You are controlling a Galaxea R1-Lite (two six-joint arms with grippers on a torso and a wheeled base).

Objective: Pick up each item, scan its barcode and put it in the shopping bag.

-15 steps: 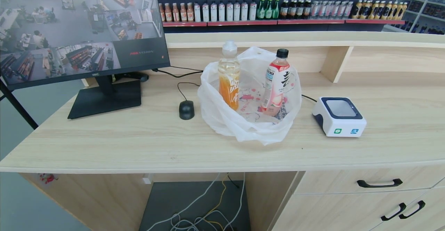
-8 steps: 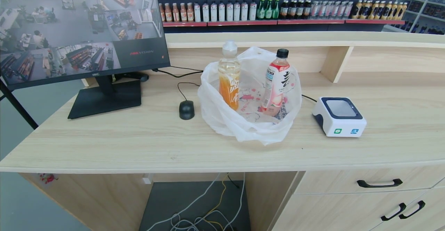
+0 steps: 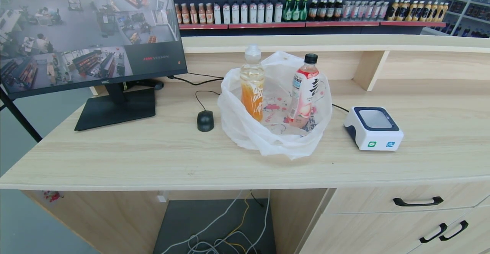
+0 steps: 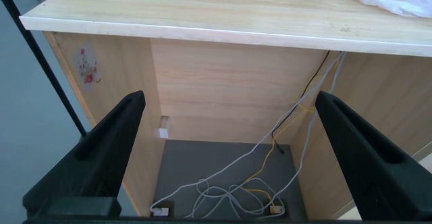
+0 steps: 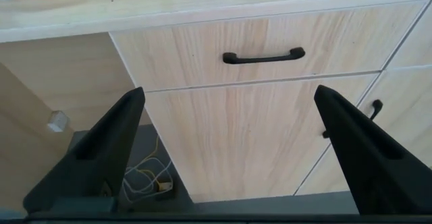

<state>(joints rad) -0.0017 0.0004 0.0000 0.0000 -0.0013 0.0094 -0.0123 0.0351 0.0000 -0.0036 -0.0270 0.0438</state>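
a pale wooden checkout counter (image 3: 153,158) stands before a shelf of drinks (image 3: 306,13). on it we see the white shopping bag (image 3: 245,131) open between a mouse (image 3: 205,121) and the barcode scanner (image 3: 373,128), with 2 bottles inside: an orange drink bottle (image 3: 252,82) upright and a pink drink bottle (image 3: 304,89) slightly tilted. our left gripper (image 4: 229,99) and right gripper (image 5: 229,92) hang below the counter's edge, jaws wide apart and empty.

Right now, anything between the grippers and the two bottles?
Yes, the counter. The left gripper and right gripper face its front, below the top edge; the orange bottle and pink bottle stand in the bag on top.
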